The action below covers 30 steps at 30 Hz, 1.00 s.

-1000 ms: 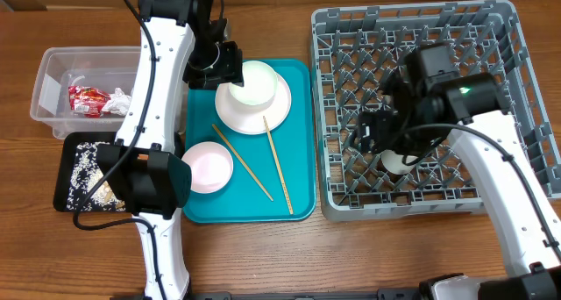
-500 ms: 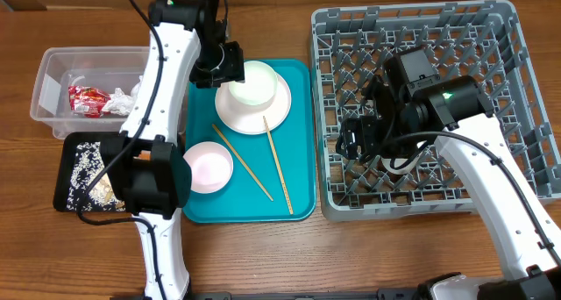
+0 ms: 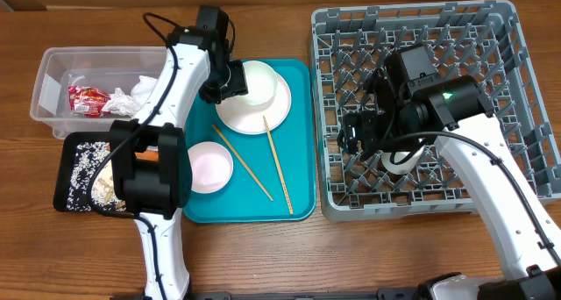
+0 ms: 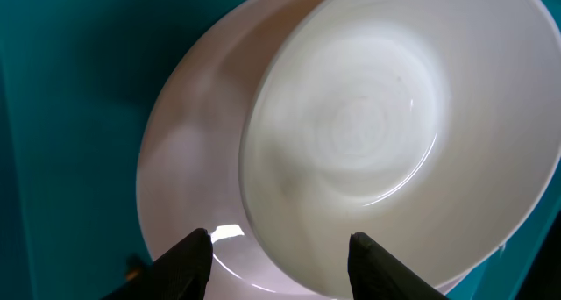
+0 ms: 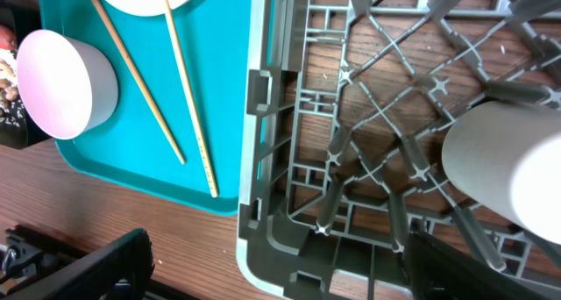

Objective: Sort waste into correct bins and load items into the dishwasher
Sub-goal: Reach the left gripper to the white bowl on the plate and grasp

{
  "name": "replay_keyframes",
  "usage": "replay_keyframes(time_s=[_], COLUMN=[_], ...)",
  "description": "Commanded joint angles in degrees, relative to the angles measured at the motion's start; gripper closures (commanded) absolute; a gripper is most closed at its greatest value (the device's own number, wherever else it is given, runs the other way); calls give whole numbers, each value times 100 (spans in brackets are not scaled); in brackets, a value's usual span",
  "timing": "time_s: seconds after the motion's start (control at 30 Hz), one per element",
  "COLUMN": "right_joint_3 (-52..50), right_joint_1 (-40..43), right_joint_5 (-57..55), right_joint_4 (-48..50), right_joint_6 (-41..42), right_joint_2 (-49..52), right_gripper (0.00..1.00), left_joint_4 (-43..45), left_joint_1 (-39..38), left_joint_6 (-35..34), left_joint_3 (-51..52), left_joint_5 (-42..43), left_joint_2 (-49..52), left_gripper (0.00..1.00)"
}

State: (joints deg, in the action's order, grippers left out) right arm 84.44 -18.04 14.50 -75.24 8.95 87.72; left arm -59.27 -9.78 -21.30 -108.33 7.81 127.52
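Tub (image 3: pixel 44 72) holds wrapper (image 3: pixel 86 99), paper (image 3: pixel 142 87); rack (image 3: pixel 412 9) holds cup (image 5: pixel 508 168); bowl (image 3: pixel 254 81) on plate (image 3: pixel 263 117). Chopsticks (image 3: pixel 278 164) run far-left to near-right. Left gripper (image 4: pixel 279 240), right gripper (image 5: pixel 280 269): jaws apart.

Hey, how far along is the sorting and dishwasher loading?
Done: wrapper and paper sit in the clear tub, grains in the black tray, one cup in the rack. In hand: left gripper open over the bowl on the plate. Left: bowl, plate, second cup, chopsticks on the teal tray.

No word, label or number can be read anywhere. The red snack wrapper (image 3: pixel 88 99), far left, shows markings too small to make out.
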Motion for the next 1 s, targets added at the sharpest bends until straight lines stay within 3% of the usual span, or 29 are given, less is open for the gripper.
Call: replay_keyframes(time_s=[0.0,0.13,0.4,0.5,0.67,0.97], right_joint_3=[140,140,140,140,140,157], right_joint_1=[-22,-22,-22,-22,-22,-22], right_joint_5=[-98,-101,-203,-201,-203,-197], right_joint_4=[44,46,46,197,363,953], right_joint_6=[-39,-39,-42,-42,-42,-35], right_joint_2=[-4,-4,-4,-4,-4,-7], right_gripper=[6,6,5,0,0,0], left_joint_4=[192,417,614,579,352,-920], left_joint_1=[-46,-48,-44,-35,-37,-116], left_joint_6=[-103,-105,-103,-103,-98,-9], left_joint_3=[234,361,398,374,17,-1235], left_joint_5=[-76,-76,-76,-79,-125,-203], left_joint_2=[-138,-133,-129,-142,-273,-1016], left_gripper=[48,53,96,96,96,96])
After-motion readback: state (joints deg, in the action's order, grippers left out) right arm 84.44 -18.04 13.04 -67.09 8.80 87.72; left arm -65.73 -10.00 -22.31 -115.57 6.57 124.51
